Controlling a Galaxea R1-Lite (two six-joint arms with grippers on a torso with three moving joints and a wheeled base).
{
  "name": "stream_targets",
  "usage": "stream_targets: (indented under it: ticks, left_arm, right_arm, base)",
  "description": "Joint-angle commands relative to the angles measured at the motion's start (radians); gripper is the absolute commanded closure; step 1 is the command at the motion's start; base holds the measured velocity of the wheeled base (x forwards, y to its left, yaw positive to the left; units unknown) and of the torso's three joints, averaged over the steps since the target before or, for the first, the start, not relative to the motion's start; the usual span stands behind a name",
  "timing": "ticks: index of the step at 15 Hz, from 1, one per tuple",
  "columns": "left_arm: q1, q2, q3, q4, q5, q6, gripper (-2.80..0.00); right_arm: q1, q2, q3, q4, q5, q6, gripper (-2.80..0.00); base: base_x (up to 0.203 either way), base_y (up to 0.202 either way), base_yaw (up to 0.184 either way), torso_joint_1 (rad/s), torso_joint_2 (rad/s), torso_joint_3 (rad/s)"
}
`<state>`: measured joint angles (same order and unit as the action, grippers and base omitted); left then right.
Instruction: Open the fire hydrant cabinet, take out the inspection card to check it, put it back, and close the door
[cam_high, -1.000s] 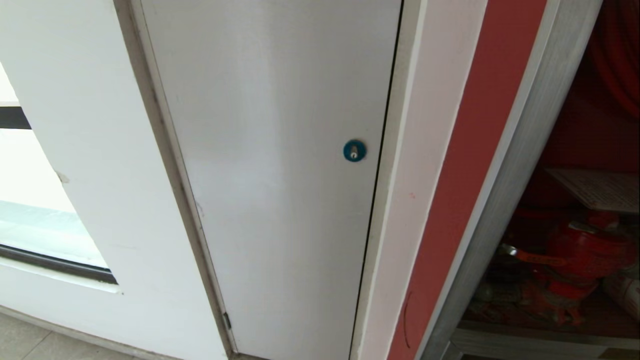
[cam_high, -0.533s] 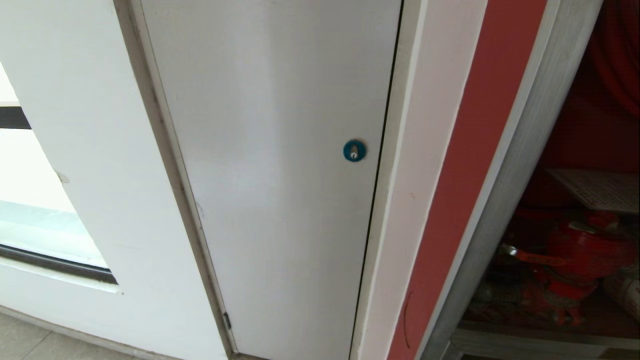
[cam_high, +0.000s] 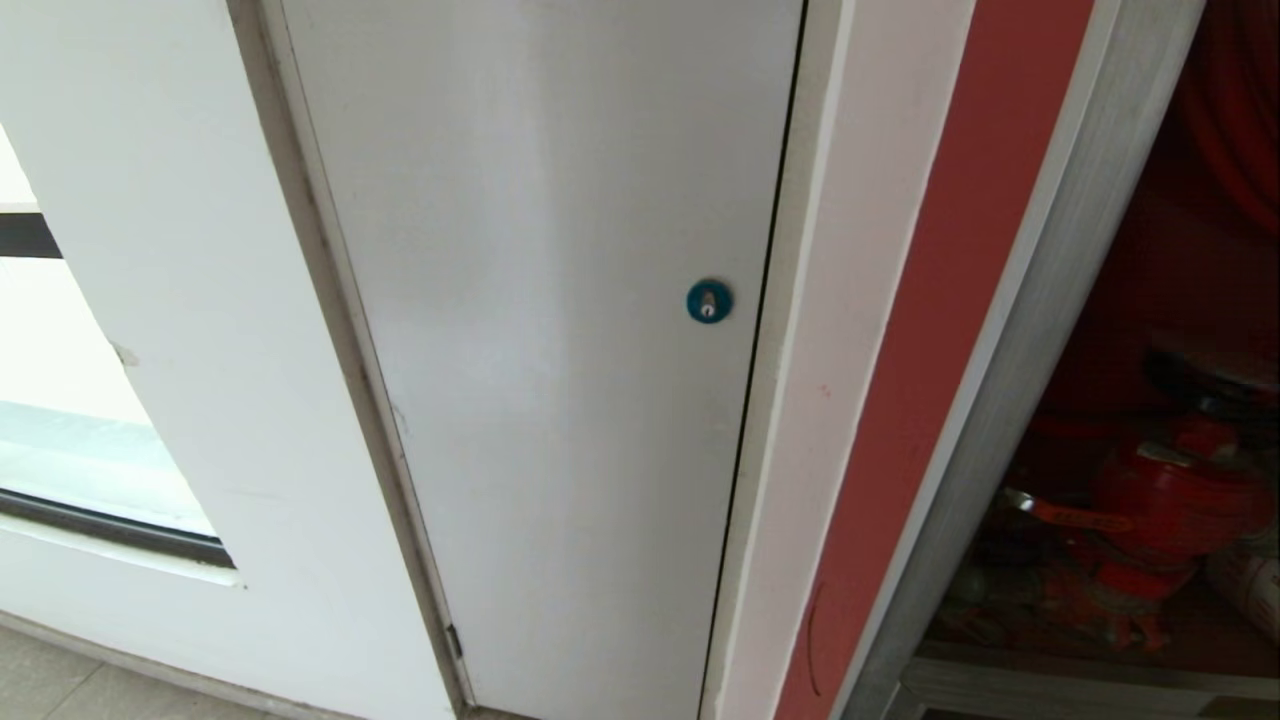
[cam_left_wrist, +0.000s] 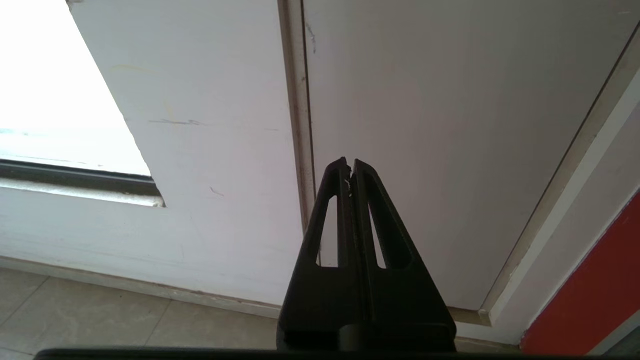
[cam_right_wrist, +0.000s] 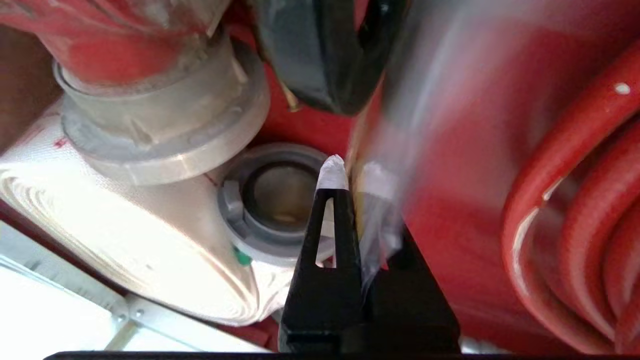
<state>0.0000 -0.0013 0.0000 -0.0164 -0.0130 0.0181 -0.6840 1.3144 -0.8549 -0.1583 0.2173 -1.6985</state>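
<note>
Since the fire hydrant cabinet (cam_high: 1020, 400) stood open at the right of the head view, the first step looked done, but no card showed there. Only the right wrist view showed the right gripper (cam_right_wrist: 350, 175) pinching the blurred inspection card (cam_right_wrist: 395, 125) inside, near a hose coupling (cam_right_wrist: 272, 192). Checking, returning and closing were left, I judged. The left wrist view showed the left gripper (cam_left_wrist: 350, 167) closed and empty before the grey-white door (cam_left_wrist: 450, 125).

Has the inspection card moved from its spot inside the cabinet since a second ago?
Yes. In the head view it no longer lies above the red hydrant valve; the right gripper is shut on a blurred sheet, probably it.
</note>
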Motion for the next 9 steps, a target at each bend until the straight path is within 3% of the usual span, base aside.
stream_targets:
  ticks: [1,7,9]
  left_arm:
    - [0.000,0.001,0.006,0.000,-0.001,0.000,0.00]
    - [0.000,0.001,0.006,0.000,-0.001,0.000,0.00]
    - [0.000,0.001,0.006,0.000,-0.001,0.000,0.00]
  right_arm:
    - [-0.008,-0.034,0.014,0.002,-0.003,-0.013,0.00]
    - [-0.073,-0.137,0.043,0.025,0.006,-0.052,0.00]
    - [-0.090,-0.197,0.042,0.105,0.016,-0.053,0.00]
  base:
    - [0.000,0.000,0.000,0.000,0.00,0.000]
    - [0.000,0.000,0.000,0.000,0.00,0.000]
    - [0.000,0.000,0.000,0.000,0.00,0.000]
